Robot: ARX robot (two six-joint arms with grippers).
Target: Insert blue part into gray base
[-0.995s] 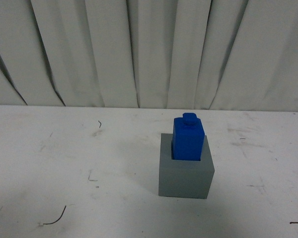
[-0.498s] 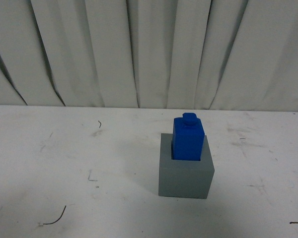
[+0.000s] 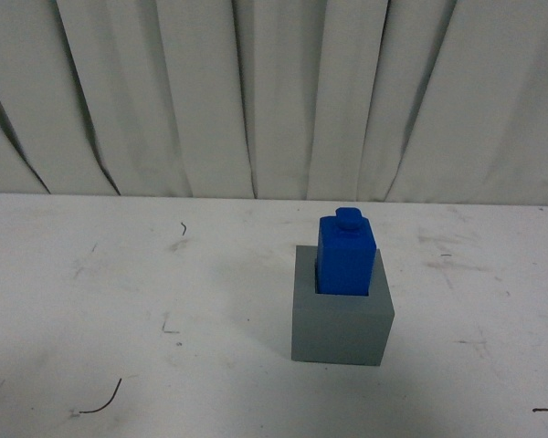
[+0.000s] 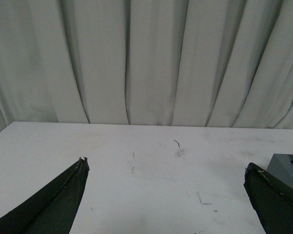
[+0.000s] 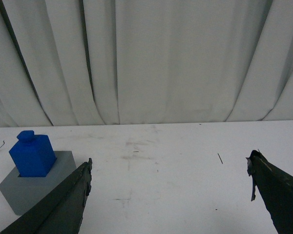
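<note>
Standing upright in the square recess of the gray base (image 3: 340,315), the blue part (image 3: 346,255) is showing its stud on top, and most of its height is rising above the base's top face, so the insertion is looking done or very nearly so; whether it is seated fully to the bottom cannot be told. Both arms are hanging back, outside the front view. The left end effector (image 4: 166,190) is gaping wide with nothing between its fingers, and the right end effector (image 5: 170,187) is likewise spread wide and empty, well apart from the pair. If anything is remaining, it is probably calling for a light press straight down on the stud, or simply for leaving the pair alone. The desk (image 3: 91,310) around is carrying only scuffs and a few thin dark scraps, with the pleated curtain (image 3: 256,91) behind; nothing is blocking the way.
</note>
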